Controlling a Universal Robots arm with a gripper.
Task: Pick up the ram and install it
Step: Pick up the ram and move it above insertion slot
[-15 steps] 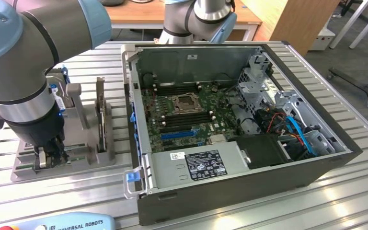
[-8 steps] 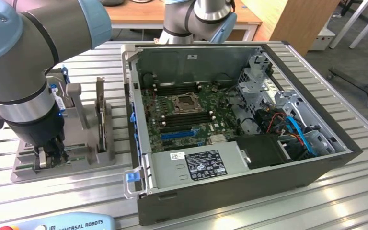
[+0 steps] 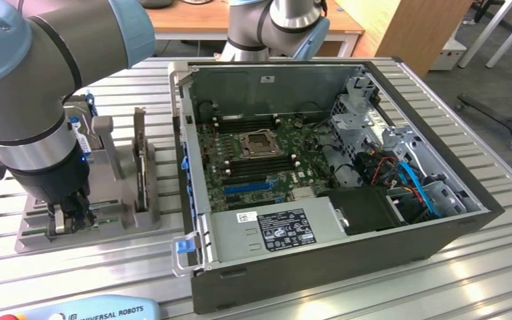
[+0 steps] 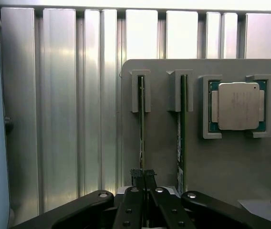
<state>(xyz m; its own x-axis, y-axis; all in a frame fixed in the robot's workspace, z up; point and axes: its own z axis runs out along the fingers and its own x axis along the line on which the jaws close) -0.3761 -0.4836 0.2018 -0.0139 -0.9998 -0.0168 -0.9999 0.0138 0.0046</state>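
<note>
The claw (image 4: 142,177) is pinched closed on the middle of the ram (image 4: 141,129), which stands on edge in a slot of the grey holder (image 4: 161,143) on the ribbed metal surface (image 4: 64,119), near a second stick (image 4: 181,129); the open computer case (image 3: 327,273) sits to the exterior view's right

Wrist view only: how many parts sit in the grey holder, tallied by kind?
Ram sticks: 2
Processor chip: 1
Total: 3
</note>
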